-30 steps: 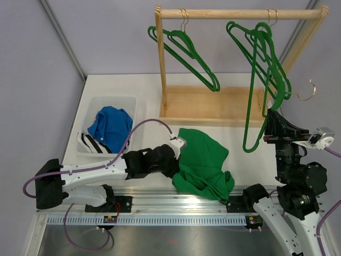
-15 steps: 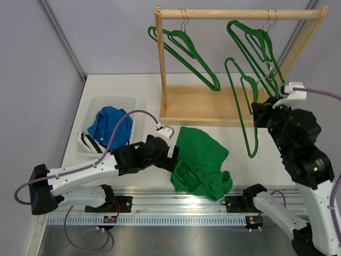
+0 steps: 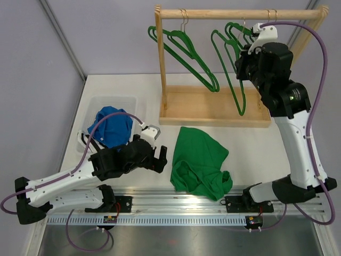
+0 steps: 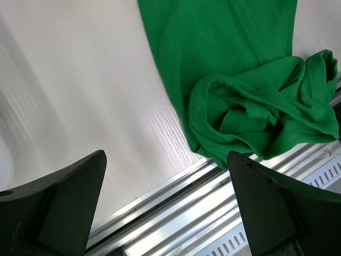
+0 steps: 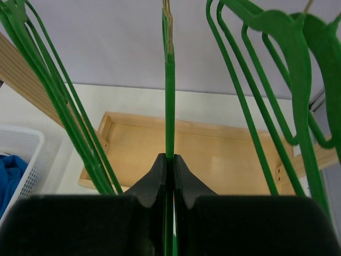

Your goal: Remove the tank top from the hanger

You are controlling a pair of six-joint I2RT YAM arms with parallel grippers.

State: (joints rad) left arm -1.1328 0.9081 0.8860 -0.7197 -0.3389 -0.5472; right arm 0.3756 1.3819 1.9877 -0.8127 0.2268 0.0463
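Observation:
The green tank top (image 3: 200, 162) lies crumpled on the table, off any hanger; the left wrist view shows it (image 4: 240, 80) beyond my fingers. My left gripper (image 3: 158, 154) hovers just left of it, open and holding nothing (image 4: 166, 160). High at the back right, my right gripper (image 3: 246, 56) is shut on a bare green hanger (image 3: 226, 69). In the right wrist view the jaws (image 5: 170, 159) pinch the hanger's thin bar (image 5: 169, 96). Its gold hook reaches up to the rod; I cannot tell if it rests on it.
A wooden rack stands at the back with its rod (image 3: 213, 14) and base tray (image 3: 213, 106). Other green hangers (image 3: 184, 50) hang on it. A white basket (image 3: 114, 101) holding a blue garment (image 3: 110, 125) sits at the left. A metal rail (image 3: 176, 202) edges the table.
The left gripper opened, let go of the tank top and drew back to the left. The right arm carried the bare hanger back toward the rod.

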